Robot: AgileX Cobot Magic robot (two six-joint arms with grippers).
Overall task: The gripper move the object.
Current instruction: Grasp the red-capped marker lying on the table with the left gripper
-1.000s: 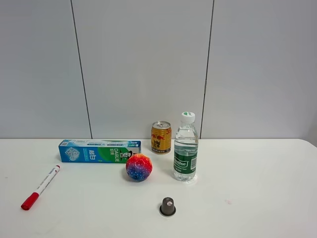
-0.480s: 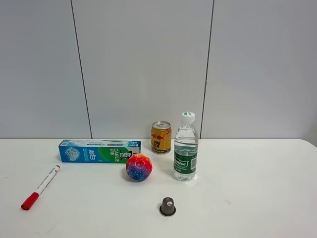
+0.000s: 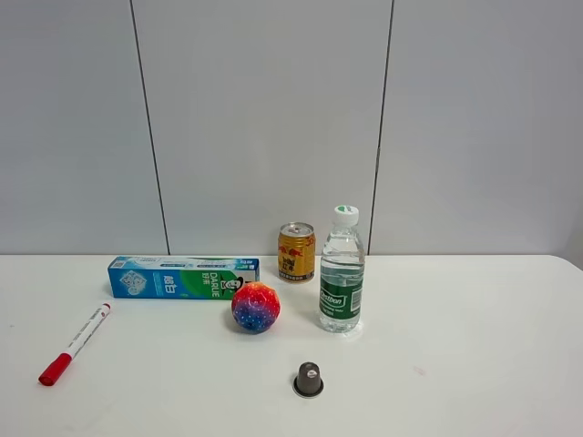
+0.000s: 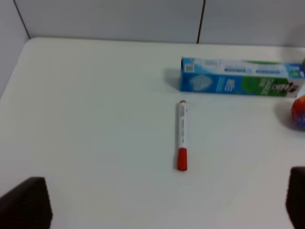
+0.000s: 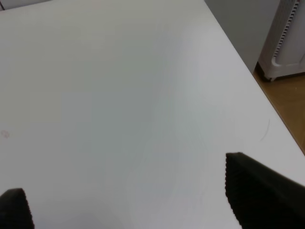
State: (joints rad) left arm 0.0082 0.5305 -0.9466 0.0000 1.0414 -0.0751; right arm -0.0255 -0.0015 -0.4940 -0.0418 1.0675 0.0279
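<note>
The white marker pen [image 3: 78, 340] with a red cap lies flat near the table's left edge in the exterior high view, cap toward the front. In the left wrist view the pen [image 4: 181, 135] lies some way ahead of my left gripper [image 4: 162, 210], whose black fingertips [image 4: 26, 205] stand wide apart with nothing between them. My right gripper [image 5: 138, 205] is open and empty over bare white table. Neither gripper nor arm shows in the exterior high view.
A blue-green toothpaste box [image 3: 182, 277], a multicoloured ball [image 3: 255, 307], a gold can [image 3: 296, 252], a water bottle [image 3: 342, 273] and a small dark capsule [image 3: 308, 379] stand mid-table. The table's right edge [image 5: 248, 62] borders wooden floor and a white appliance [image 5: 288, 38].
</note>
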